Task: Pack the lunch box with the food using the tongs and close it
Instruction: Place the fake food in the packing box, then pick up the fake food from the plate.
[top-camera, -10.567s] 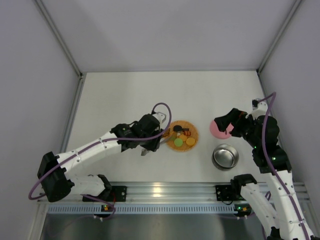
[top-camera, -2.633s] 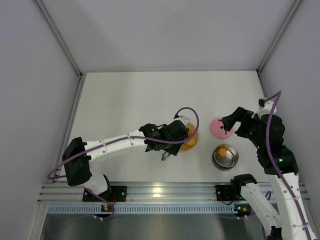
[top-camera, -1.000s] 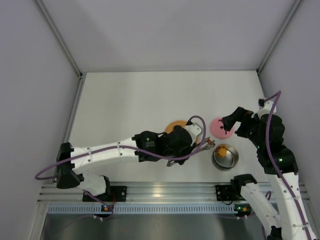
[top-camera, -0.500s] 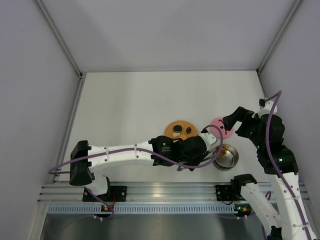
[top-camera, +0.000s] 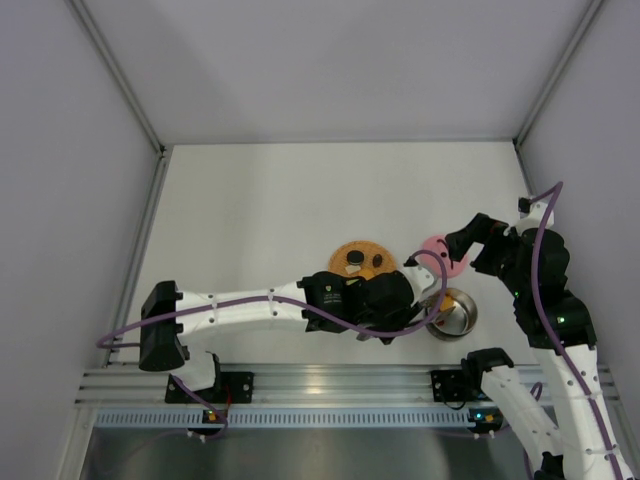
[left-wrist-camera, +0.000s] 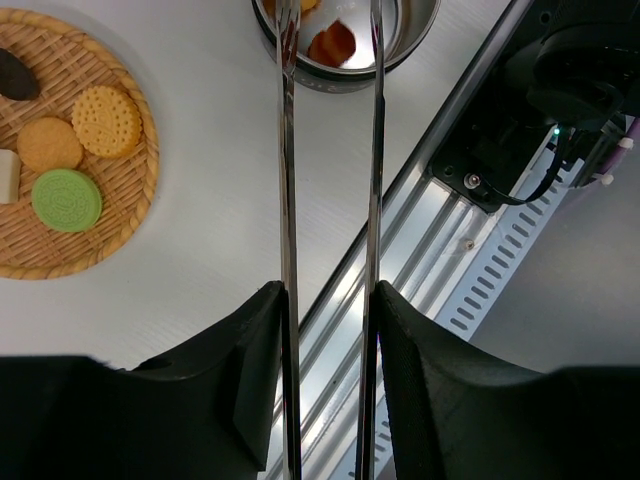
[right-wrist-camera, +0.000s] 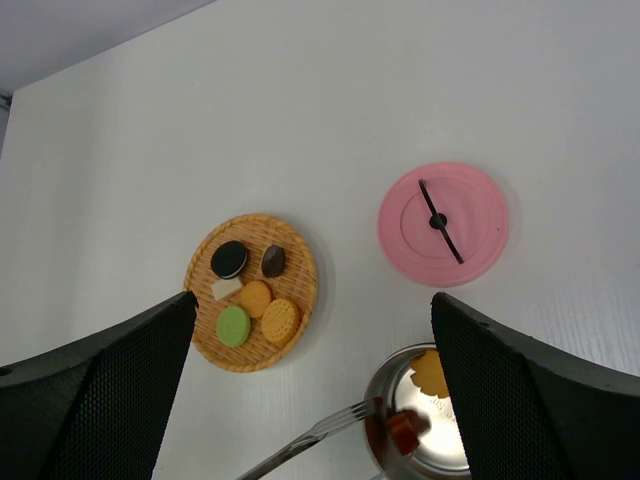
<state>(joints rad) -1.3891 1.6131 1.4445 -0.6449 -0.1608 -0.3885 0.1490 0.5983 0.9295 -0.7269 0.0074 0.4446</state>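
My left gripper (left-wrist-camera: 328, 300) holds the tongs (left-wrist-camera: 286, 200) partly open, one slim arm against each finger. The tongs (right-wrist-camera: 320, 432) reach over the rim of the steel lunch box (top-camera: 452, 313). A reddish piece (left-wrist-camera: 335, 45) shows inside the bowl between the spread tips, touching neither arm. An orange cookie (right-wrist-camera: 432, 372) lies in the lunch box (right-wrist-camera: 380, 400) too. The pink lid (right-wrist-camera: 443, 224) lies flat on the table beyond it. On the woven mat (right-wrist-camera: 300, 262) remain green (right-wrist-camera: 234, 325), yellow (right-wrist-camera: 281, 321), orange (right-wrist-camera: 256, 297) and dark pieces. My right gripper (right-wrist-camera: 312, 300) hangs open above, holding nothing.
The left arm (top-camera: 250, 303) stretches across the near table in front of the mat (top-camera: 360, 260). The aluminium rail (left-wrist-camera: 440, 230) with the arm bases runs close beside the lunch box. Grey walls enclose the table on three sides.
Over the last second the left arm swung right with the tongs, from beside the mat to the lunch box. The right arm has stayed still.
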